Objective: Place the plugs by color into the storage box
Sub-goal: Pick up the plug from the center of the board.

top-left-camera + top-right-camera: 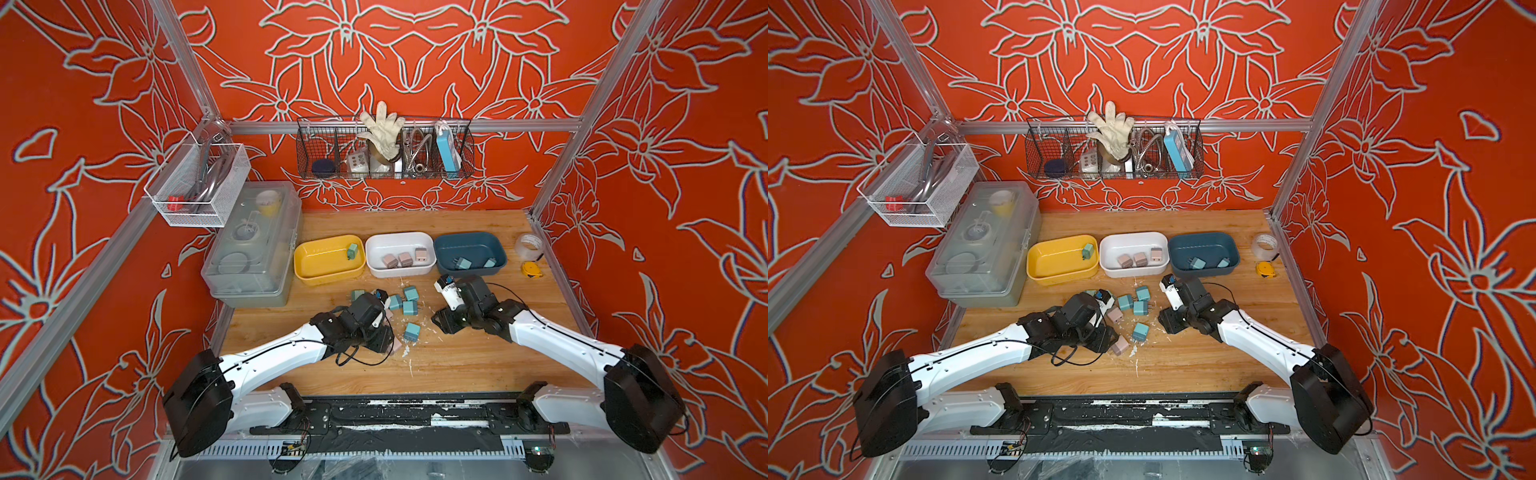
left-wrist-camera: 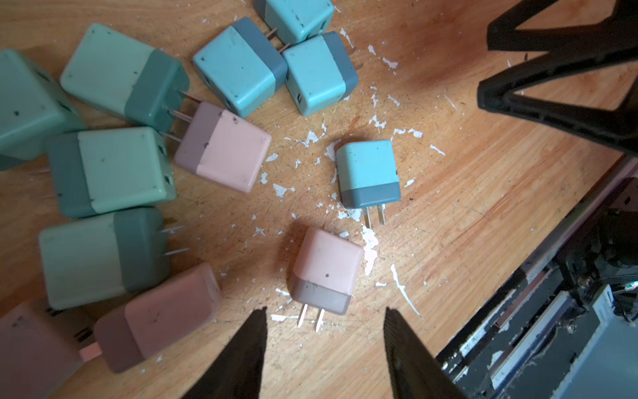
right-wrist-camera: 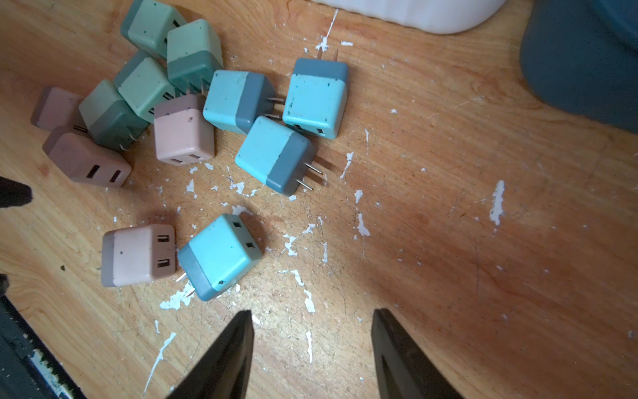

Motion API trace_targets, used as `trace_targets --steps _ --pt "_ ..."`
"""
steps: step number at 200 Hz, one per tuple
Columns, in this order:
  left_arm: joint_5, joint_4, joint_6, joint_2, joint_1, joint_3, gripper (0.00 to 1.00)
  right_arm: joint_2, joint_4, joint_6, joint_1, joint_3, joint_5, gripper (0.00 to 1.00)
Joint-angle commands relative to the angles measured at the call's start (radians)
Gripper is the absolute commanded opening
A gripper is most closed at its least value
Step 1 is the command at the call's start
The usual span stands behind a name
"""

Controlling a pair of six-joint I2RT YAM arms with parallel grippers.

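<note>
L hand (image 2: 325, 311) released nr pink plug (image 2: 326, 269); R hand (image 3: 312, 312) released, empty; its label (image 1: 451, 296) unreadable.

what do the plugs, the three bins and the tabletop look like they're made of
Plugs: matte plastic by the look, two-tone rounded bodies with dark scuff specks; prongs are shiny metal. Yellow bin, white bin, blue bin: probably moulded plastic, smooth with a soft sheen. Tabletop: wood or wood-look laminate, grain visible, white flakes scattered on it.
</note>
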Motion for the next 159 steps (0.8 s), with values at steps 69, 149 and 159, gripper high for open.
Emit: trace_targets --steps 69,149,159 --pt "-0.042 0.018 0.053 0.270 -0.103 0.185 0.63 -0.130 0.044 0.015 -0.003 -0.088 0.210 0.63" --pt "-0.078 -0.072 0.108 0.425 -0.116 0.317 0.66 -0.288 0.095 0.021 -0.005 -0.212 0.333 0.85" --pt "-0.074 -0.071 0.108 0.426 -0.117 0.314 0.65 -0.286 0.095 0.021 -0.005 -0.210 0.338 0.86"
